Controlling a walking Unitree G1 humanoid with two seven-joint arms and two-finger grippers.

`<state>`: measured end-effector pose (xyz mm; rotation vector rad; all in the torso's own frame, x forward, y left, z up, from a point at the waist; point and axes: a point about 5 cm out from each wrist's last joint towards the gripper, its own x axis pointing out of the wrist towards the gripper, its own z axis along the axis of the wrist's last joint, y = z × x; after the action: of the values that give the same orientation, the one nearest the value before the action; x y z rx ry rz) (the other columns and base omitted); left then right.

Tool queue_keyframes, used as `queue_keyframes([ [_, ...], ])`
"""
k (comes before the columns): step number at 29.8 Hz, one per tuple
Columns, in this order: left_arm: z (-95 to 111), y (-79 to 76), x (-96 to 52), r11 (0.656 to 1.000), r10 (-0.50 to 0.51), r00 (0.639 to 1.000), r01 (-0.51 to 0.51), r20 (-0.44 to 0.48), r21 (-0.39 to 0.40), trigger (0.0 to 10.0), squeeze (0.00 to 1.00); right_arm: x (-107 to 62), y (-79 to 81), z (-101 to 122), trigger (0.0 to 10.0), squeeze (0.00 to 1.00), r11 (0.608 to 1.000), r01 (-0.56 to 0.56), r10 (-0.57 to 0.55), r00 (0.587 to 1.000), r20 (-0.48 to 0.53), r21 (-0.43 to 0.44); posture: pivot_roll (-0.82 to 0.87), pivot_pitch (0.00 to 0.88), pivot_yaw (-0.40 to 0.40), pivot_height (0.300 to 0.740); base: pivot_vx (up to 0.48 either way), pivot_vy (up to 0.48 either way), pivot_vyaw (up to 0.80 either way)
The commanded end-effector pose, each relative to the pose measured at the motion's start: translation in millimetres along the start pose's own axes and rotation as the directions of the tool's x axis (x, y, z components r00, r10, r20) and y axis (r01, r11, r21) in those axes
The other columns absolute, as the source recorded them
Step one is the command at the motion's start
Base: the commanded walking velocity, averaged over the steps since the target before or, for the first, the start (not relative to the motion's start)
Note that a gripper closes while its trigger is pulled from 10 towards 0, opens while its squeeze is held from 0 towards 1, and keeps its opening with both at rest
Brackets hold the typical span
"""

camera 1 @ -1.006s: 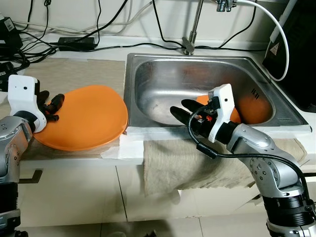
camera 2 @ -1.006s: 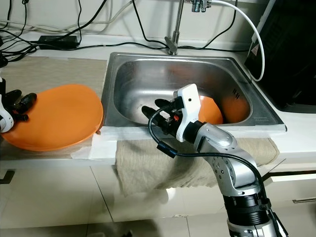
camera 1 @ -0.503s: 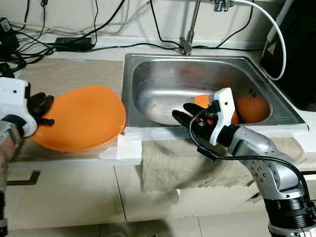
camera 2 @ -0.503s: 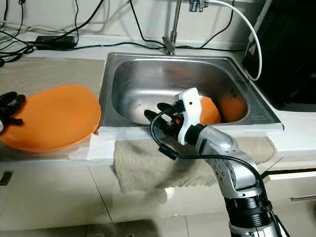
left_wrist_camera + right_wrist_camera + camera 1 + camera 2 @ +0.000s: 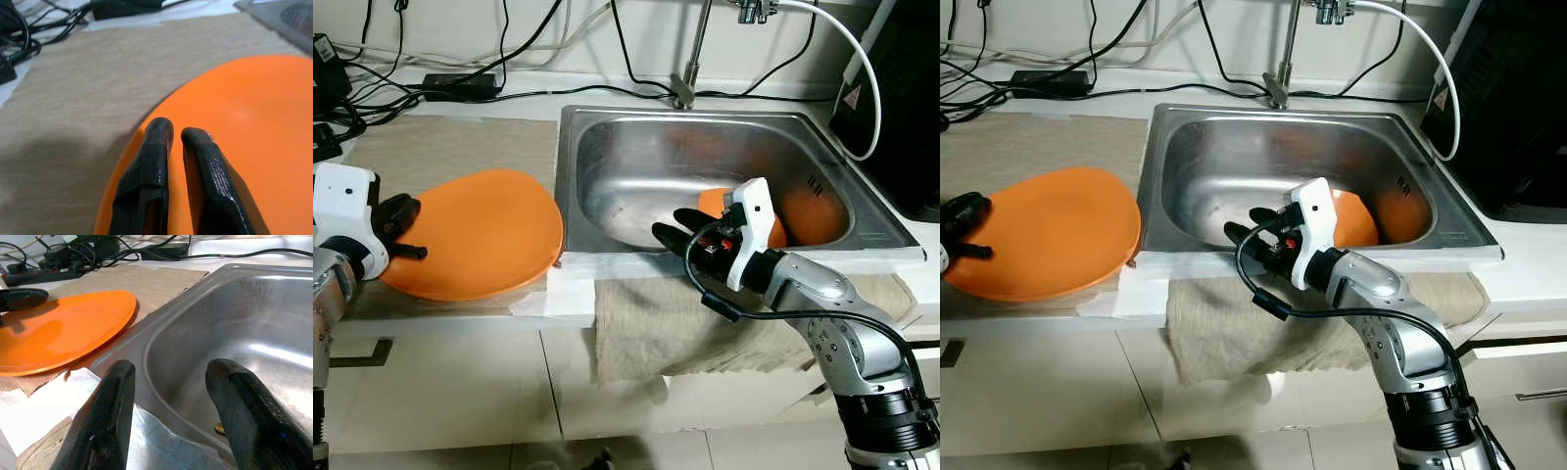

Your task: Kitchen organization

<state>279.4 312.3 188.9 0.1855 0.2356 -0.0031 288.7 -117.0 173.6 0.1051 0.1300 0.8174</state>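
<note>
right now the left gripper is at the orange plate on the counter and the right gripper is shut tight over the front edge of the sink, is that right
Not quite: the right gripper is open, its fingers spread wide apart, as the right wrist view shows. The rest holds: it hangs over the front edge of the sink, and the left gripper is at the orange plate on the counter.

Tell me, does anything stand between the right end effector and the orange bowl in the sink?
Nothing visible does. The right end effector hovers open over the sink's front rim, and the orange bowl lies just behind its wrist, inside the basin.
</note>
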Motion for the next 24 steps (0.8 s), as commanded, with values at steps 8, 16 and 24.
queue_keyframes([
  [8,-20,4.8,-2.6,1.000,0.019,0.997,-0.020,-0.071,-0.016,10.0,0.00,-0.8,-2.3,12,10.0,0.00,1.000,-0.004,0.004,0.999,0.033,0.009,0.12,0.026,-0.067,0.740,0.000,0.000,0.00],
  [16,-29,1.3,-4.0,0.999,0.006,0.996,-0.009,-0.093,-0.037,10.0,0.00,1.0,-5.5,19,10.0,0.00,1.000,-0.003,0.003,0.999,0.052,0.013,0.12,0.028,-0.072,0.740,0.000,0.000,0.00],
  [24,-35,-6.5,-2.3,0.998,-0.015,0.996,0.010,-0.084,-0.070,10.0,0.00,9.2,-6.7,27,10.0,0.00,1.000,0.002,-0.003,0.998,0.066,0.023,0.12,0.028,-0.071,0.740,0.000,0.000,0.00],
])
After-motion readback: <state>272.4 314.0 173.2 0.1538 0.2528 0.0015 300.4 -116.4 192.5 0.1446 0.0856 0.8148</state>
